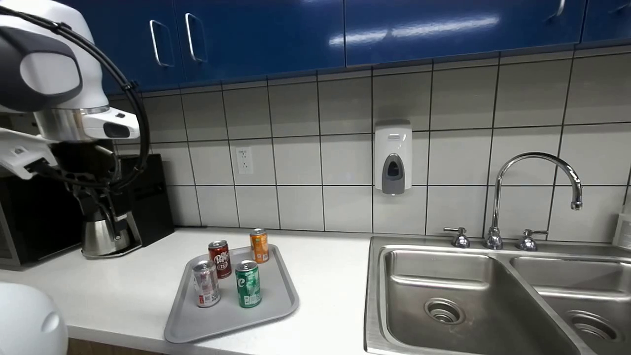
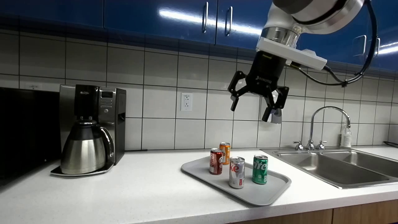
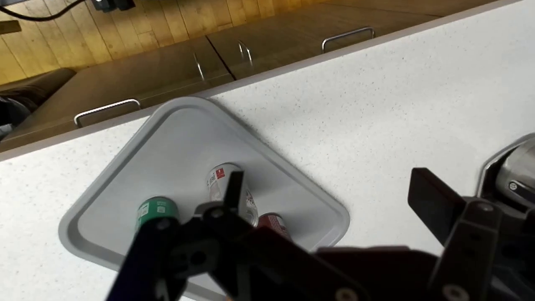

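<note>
Black fingers point(image 3: 436, 205) stand closest in the wrist view, the hand point(image 2: 250, 111) spread wide with only air between its tips, hanging above the bench point(image 2: 149, 193) and apart from everything on it. Lower down, upright on the grey tray point(image 2: 261, 195), are a silver Coke can point(image 2: 237, 174), a green Sprite can point(image 2: 260, 169), a red Dr Pepper can point(image 2: 216, 161) and, nearest the tiled wall point(image 2: 189, 133), an orange can point(image 2: 226, 153). Left of the tray in both exterior views, a steel carafe point(image 2: 82, 155) sits in the coffee maker point(image 2: 107, 118), and the sink point(image 1: 376, 296) lies to the tray's right.
</note>
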You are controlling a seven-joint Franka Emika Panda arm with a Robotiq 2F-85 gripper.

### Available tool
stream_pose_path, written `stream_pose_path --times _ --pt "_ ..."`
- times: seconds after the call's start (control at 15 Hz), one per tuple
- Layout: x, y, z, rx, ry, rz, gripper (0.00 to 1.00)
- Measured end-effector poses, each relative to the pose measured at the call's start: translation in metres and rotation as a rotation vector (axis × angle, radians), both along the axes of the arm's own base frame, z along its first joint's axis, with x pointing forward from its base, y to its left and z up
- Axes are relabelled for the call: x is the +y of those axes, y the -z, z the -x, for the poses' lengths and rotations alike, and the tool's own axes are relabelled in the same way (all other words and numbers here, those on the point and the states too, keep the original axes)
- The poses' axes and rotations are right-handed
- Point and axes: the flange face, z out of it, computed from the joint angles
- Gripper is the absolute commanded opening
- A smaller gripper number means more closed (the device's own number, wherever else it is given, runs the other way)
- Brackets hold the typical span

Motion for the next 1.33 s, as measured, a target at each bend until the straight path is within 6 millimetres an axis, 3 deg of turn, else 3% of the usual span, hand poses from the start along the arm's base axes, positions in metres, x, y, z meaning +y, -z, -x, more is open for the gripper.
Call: stream_pose_path --times 0.2,0.73,1.33 --pt "-0.010 0.009 -0.013 0.007 0.005 -0.010 1.00" --pt "-0.032 0.056 -0.048 0.111 -0.060 0.131 1.00" --pt "-0.030 0.068 -0.099 0.150 -0.089 0.194 1.00"
